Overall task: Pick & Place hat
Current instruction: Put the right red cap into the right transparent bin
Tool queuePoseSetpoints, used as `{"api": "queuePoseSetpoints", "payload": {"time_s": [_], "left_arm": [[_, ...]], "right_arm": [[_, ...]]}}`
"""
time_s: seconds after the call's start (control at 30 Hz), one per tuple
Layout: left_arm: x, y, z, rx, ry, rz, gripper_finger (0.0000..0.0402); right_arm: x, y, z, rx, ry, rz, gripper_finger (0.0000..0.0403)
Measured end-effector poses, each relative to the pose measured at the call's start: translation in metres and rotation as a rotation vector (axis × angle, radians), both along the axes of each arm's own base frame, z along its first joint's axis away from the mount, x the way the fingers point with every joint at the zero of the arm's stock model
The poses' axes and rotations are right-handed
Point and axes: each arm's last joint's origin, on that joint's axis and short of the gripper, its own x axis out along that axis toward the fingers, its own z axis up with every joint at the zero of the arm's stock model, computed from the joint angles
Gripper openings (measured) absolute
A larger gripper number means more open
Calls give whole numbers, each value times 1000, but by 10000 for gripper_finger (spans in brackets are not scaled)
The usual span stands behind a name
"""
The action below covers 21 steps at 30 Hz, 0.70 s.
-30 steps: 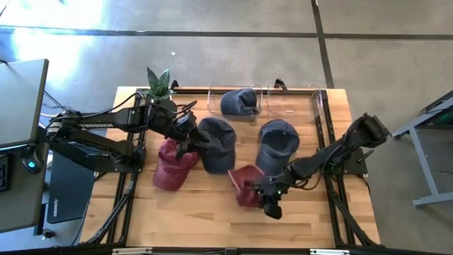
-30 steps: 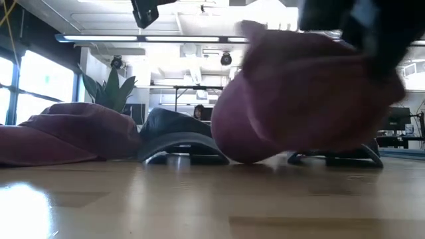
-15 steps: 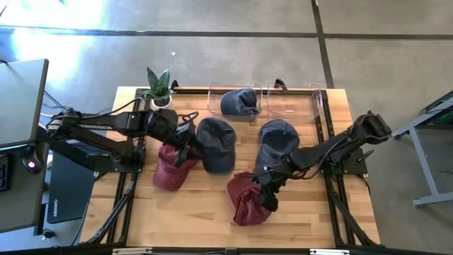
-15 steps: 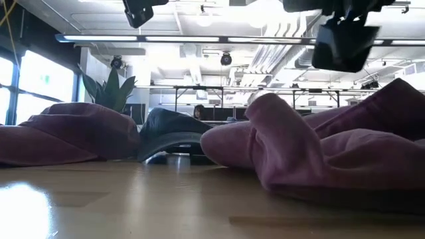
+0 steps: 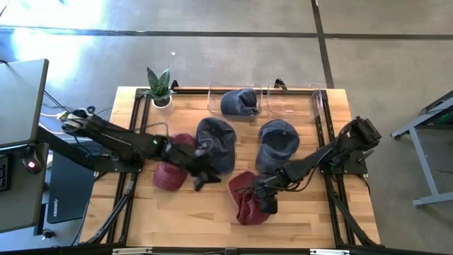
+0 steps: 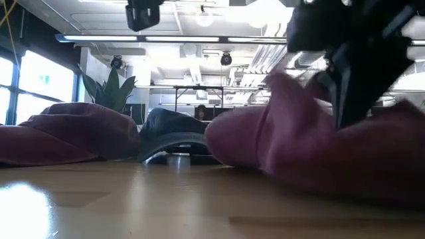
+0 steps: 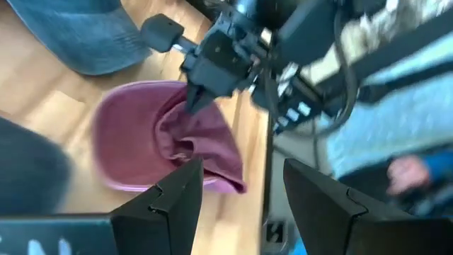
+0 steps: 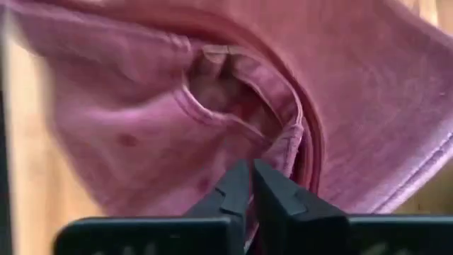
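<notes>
Maroon, soft and crumpled, the hat lies on the wooden counter near its front edge. The right end effector covers part of it, fingers pressed together, seemingly on a fold. The left end effector hovers spread beside a darker cap.

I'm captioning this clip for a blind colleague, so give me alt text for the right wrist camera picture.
Seen up close, the right claw is shut on a fold of a crumpled maroon hat that fills nearly the whole picture. A strip of the light wooden table shows along one edge.
</notes>
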Motion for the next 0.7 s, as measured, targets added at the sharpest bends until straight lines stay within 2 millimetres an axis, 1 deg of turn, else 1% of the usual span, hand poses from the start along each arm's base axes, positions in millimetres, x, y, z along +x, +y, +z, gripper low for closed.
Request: {"api": "queuePoseSetpoints", "payload": {"time_s": [0.03,0.1,0.2,0.27,0.33,0.47,0.6,0.7], "left_arm": [[7,-5,-5,-33,-2,22,192],[21,-13,-18,-106,-5,73,192],[41,-24,-36,-205,-6,130,192],[52,-30,-43,-227,16,160,187],[64,-35,-45,-235,35,170,177],[88,-45,-35,-221,104,136,145],[109,-53,-13,-158,166,51,108],[118,-58,-6,-91,232,-14,83]], "right_arm": [[-2,2,-2,-5,4,10,8],[-8,6,-2,-28,19,36,18],[-21,10,-6,-91,97,86,23],[-26,14,-7,-103,115,120,16],[-31,18,-8,-120,141,183,7],[-36,20,-9,-160,151,325,7],[-37,20,-9,-180,148,408,27],[-44,18,-11,-188,174,439,42]]}}
